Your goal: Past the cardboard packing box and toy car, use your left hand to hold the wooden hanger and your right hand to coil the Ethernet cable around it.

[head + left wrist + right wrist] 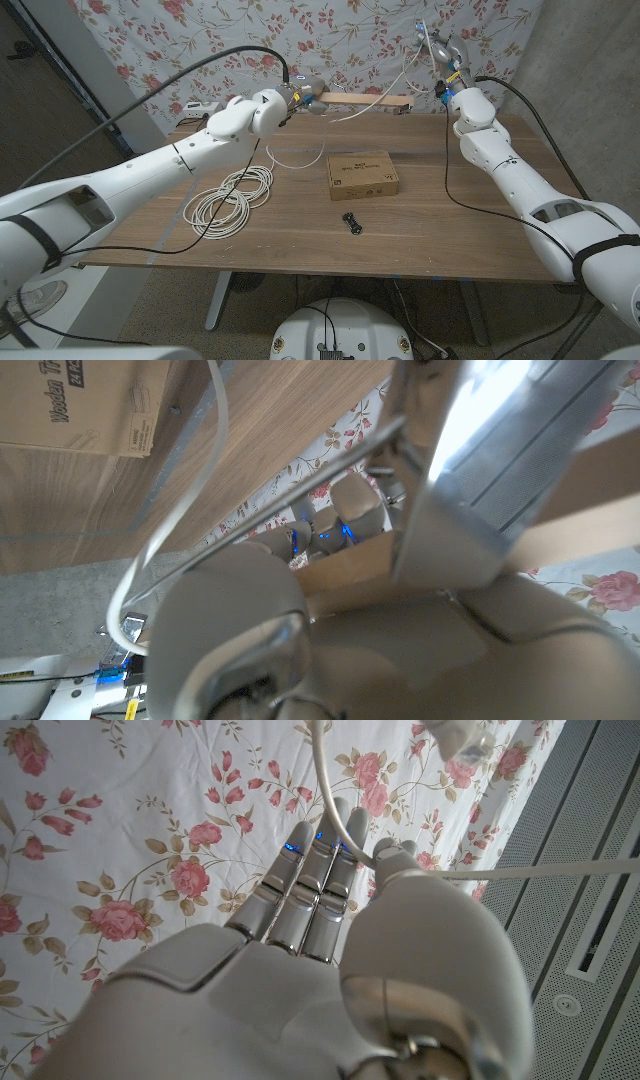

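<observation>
- Head view, writing: one cardboard packing box (363, 174) lies flat at the centre of the table (450, 230); dark print sits on its lid but is too small to read here. In the left wrist view the box (80, 405) fills the upper left corner, with the cut-off letters "Wooden T" and a second line beginning "24".
- Head view, counts: one box; one small dark toy car (351, 222) just below the box toward the table's near edge; one wooden hanger (362, 99); one white Ethernet cable, most of it lying in a loose coil (232, 198) at left of centre on the table.
- Left robot hand (305, 98): raised above the far table edge at upper centre, gripping the left end of the hanger, which is held level in the air before the floral cloth (200, 40). In the left wrist view the hand (330, 630) closes around the pale wooden bar (560, 540), and a white cable strand (180, 520) curves past it.
- Right robot hand (443, 55): lifted at upper right, above the hanger's right end, holding a strand of the white cable that runs down toward the bar. In the right wrist view the hand (330, 920) has its fingers (310, 880) nearly straight and close together, the cable (335, 800) passing between them and the thumb.
</observation>
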